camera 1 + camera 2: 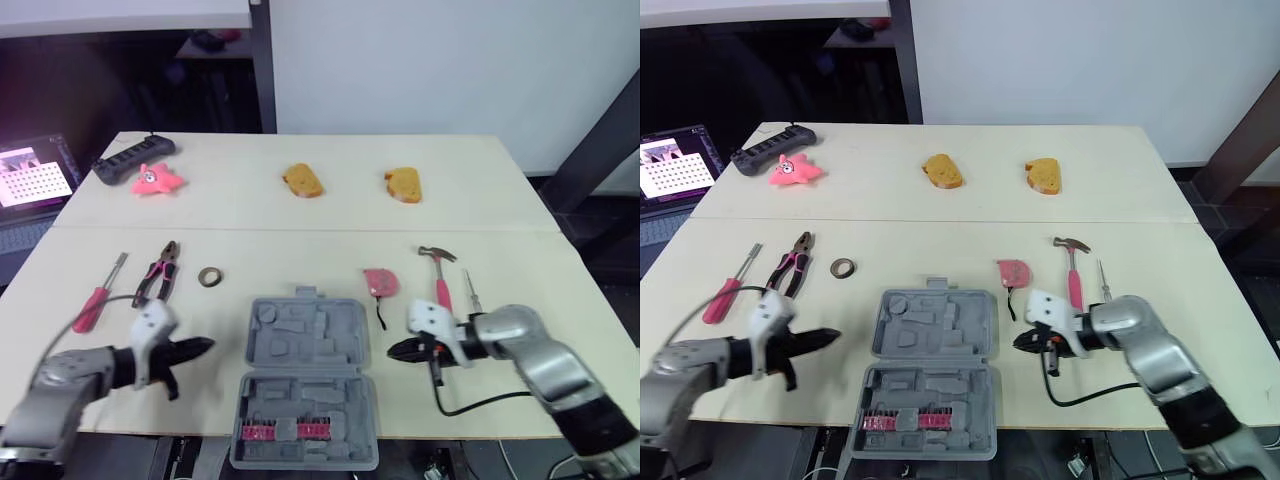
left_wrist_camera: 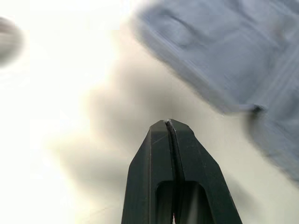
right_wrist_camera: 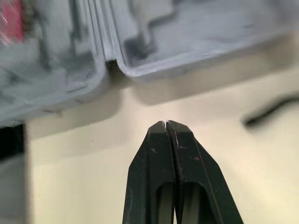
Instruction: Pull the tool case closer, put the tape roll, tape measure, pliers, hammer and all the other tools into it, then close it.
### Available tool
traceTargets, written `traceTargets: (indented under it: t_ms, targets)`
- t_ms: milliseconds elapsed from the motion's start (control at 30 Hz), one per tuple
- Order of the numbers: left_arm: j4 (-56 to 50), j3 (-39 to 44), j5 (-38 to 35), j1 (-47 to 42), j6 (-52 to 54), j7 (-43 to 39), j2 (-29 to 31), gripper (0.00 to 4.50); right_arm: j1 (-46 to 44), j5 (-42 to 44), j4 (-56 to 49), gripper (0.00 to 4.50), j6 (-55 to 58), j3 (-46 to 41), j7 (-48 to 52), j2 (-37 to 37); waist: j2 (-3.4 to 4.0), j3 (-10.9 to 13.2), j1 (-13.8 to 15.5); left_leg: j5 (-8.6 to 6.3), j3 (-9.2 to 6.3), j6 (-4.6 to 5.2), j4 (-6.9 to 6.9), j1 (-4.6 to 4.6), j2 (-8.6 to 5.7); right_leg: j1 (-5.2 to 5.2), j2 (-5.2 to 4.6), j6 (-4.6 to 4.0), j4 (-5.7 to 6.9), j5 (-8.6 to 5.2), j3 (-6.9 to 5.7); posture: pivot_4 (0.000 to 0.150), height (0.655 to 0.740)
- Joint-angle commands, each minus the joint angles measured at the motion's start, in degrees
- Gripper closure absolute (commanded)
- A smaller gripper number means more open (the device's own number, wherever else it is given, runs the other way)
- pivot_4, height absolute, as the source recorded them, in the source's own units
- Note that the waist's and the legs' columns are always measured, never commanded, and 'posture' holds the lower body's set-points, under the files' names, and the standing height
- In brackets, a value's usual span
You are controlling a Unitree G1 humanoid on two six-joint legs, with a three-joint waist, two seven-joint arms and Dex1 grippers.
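The grey tool case [image 1: 305, 375] lies open at the table's near edge, with a red bit rack [image 1: 285, 431] in its near half. My left gripper [image 1: 205, 347] is shut and empty just left of the case. My right gripper [image 1: 392, 350] is shut and empty just right of it. On the left lie the pliers [image 1: 160, 270], a red screwdriver [image 1: 98, 295] and the tape roll [image 1: 210, 276]. To the right of the case's far edge are the pink tape measure [image 1: 380, 282], the hammer [image 1: 440, 277] and a thin small screwdriver [image 1: 469, 289].
At the back of the table sit two bread pieces [image 1: 302, 181] [image 1: 403, 184], a pink toy [image 1: 155, 180] and a black power strip [image 1: 132, 159]. A laptop [image 1: 35, 175] stands off the table's left edge. A black cable [image 1: 480, 405] trails under my right arm.
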Motion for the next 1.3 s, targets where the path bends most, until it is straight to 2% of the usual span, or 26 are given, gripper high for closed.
traceTargets:
  t_ms: [33, 233, 267, 433, 667, 800, 900, 1033, 1200, 1300]
  targets:
    - [-0.40, 6.28, -3.94, 1.75, -2.84, -0.64, -0.53, 3.25, 2.68, 8.34, -4.68, 3.23, 3.17, -9.79, 0.89, -2.63, -0.02, 0.00, -0.09, 0.00, 0.01, 0.00, 0.00, 0.00, 0.00, 0.01, -0.01, 0.00, -0.04, 0.00, 0.00, 0.150, 0.7150]
    - [1.49, 17.26, -6.36, 5.94, -9.70, 1.46, -2.51, 0.10, 4.97, 12.29, 3.13, 0.23, -1.98, -23.16, -1.33, -4.09, -0.13, 0.05, -0.34, -0.01, 0.01, 0.00, 0.00, 0.00, 0.00, 0.04, -0.01, -0.03, -0.10, -0.01, 0.00, 0.150, 0.7150]
    - [2.24, 20.35, -7.28, 6.86, -10.72, 2.57, -3.40, 0.01, 4.66, 12.89, 5.73, 0.04, -2.96, -25.33, -1.94, -3.89, -0.14, 0.05, -0.37, -0.01, 0.01, 0.00, -0.01, 0.01, 0.00, 0.03, -0.01, -0.04, -0.09, -0.01, 0.00, 0.150, 0.7150]
    - [6.81, 28.37, -7.15, 12.98, -16.32, 3.70, -5.29, 0.01, 4.58, 16.59, 12.25, 0.04, -3.32, -31.30, -3.13, -3.86, -0.15, 0.06, -0.46, -0.04, 0.04, 0.07, -0.02, 0.02, 0.00, 0.02, -0.01, -0.03, -0.12, -0.01, 0.02, 0.150, 0.7150]
    - [3.01, 29.23, -8.73, 12.53, -14.60, 10.37, -7.49, 0.01, 0.66, 19.12, 12.66, 0.04, -1.24, -28.09, -3.58, -4.02, -0.22, 0.07, -0.36, -0.05, 0.05, 0.06, 0.04, 0.02, -0.01, 0.09, -0.04, -0.08, -0.13, -0.02, 0.04, 0.150, 0.7150]
    - [-2.73, 29.19, -8.95, 14.65, -13.17, 14.15, -9.70, 0.01, -6.61, 20.78, 10.85, 0.04, 2.87, -22.32, -3.89, -4.11, -0.21, 0.07, -0.81, -0.05, 0.06, 0.06, -0.03, 0.02, 0.01, 0.01, 0.00, -0.08, -0.12, -0.01, 0.07, 0.150, 0.7150]
    - [-8.64, 29.66, -7.08, 18.05, -12.27, 19.79, -13.03, 0.01, -15.78, 26.19, 6.51, 0.04, 14.22, -16.89, -5.24, -4.15, -0.16, 0.09, -1.39, -0.06, 0.11, 0.07, -0.09, 0.02, 0.01, -0.03, 0.01, -0.05, -0.11, 0.01, 0.14, 0.150, 0.7150]
    - [-18.68, 29.63, -7.15, 25.35, -12.28, 25.02, -20.51, 0.01, -28.40, 30.22, 2.90, 0.04, 21.25, -9.87, -4.48, -2.69, -0.21, 0.11, -1.77, -0.07, 0.13, 0.09, -0.06, -0.01, 0.01, -0.05, 0.00, -0.04, -0.13, 0.00, 0.18, 0.150, 0.7150]
    - [-26.52, 28.18, -7.23, 32.83, -13.47, 29.63, -29.66, 0.01, -38.13, 26.82, 2.74, 0.04, 17.74, -0.30, 0.16, -0.99, -0.46, 0.13, -1.62, -0.10, 0.13, 0.13, -0.03, -0.02, 0.01, -0.05, -0.03, -0.10, -0.24, -0.03, 0.16, 0.150, 0.7150]
    - [-28.56, 27.22, -7.02, 35.04, -13.81, 31.62, -32.83, 0.01, -41.64, 23.57, 4.63, 0.04, 14.41, 3.85, 2.03, 0.20, -0.50, 0.14, -1.86, -0.11, 0.20, 0.14, -0.01, -0.03, -0.01, -0.05, -0.05, -0.10, -0.29, -0.02, 0.21, 0.150, 0.7150]
